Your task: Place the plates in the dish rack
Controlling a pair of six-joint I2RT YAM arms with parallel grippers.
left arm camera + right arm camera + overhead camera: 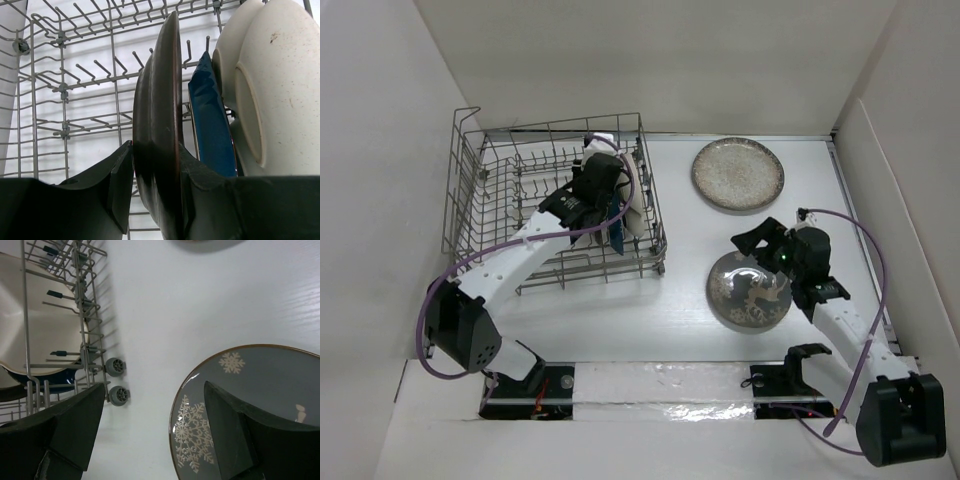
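Observation:
The grey wire dish rack [490, 190] stands at the left. My left gripper [603, 188] is inside its right end, opening around a dark plate [160, 110] that stands on edge between the tines. In the left wrist view my left gripper [155, 152] has a finger on each side of it. Beside it stand the dark blue dish [212, 125] and two cream plates [280, 95]. The grey plate with white design [748, 292] lies flat on the table. My right gripper [757, 243] is open over its far-left edge. In the right wrist view my right gripper [155, 395] straddles this plate's rim [260, 370].
The speckled plate [737, 174] lies flat at the back, right of the rack. White walls enclose the table on the left, back and right. The rack's corner wheels [115, 367] sit close to the grey plate's left.

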